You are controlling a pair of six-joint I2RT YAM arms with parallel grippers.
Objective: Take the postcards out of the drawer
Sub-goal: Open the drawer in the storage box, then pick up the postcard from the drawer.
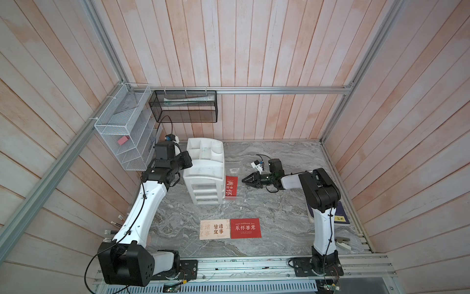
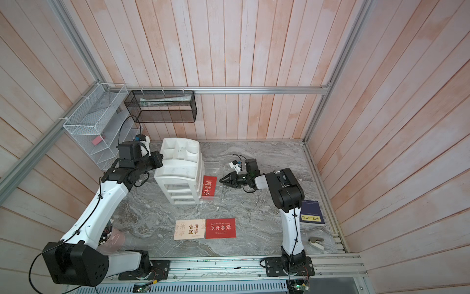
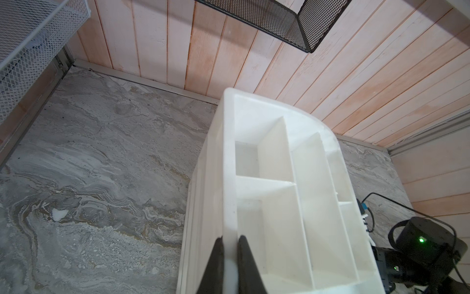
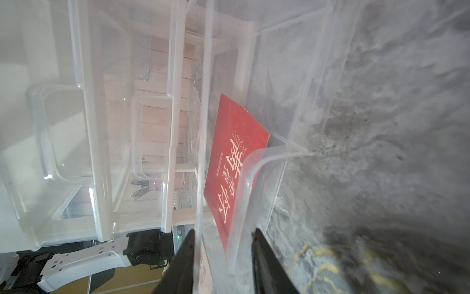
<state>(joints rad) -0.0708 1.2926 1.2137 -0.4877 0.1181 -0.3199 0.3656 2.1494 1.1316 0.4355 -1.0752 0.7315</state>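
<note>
A white drawer organizer (image 1: 204, 163) stands mid-table, its bottom clear drawer (image 4: 203, 101) pulled out to the right. One red postcard (image 1: 231, 186) (image 4: 236, 152) leans inside that drawer. A cream postcard (image 1: 215, 229) and another red postcard (image 1: 245, 228) lie flat side by side on the table in front. My right gripper (image 1: 243, 180) (image 4: 223, 229) is at the drawer's front end, one finger above and one below its clear handle, shut on it. My left gripper (image 3: 230, 238) is shut on the rim of the organizer's (image 3: 229, 152) top tray.
A dark navy booklet (image 2: 311, 212) lies at the right edge beside the right arm. A white mesh basket (image 1: 122, 132) and a black mesh basket (image 1: 183, 107) hang on the back walls. A pink cup of pens (image 2: 112, 236) stands under the left arm.
</note>
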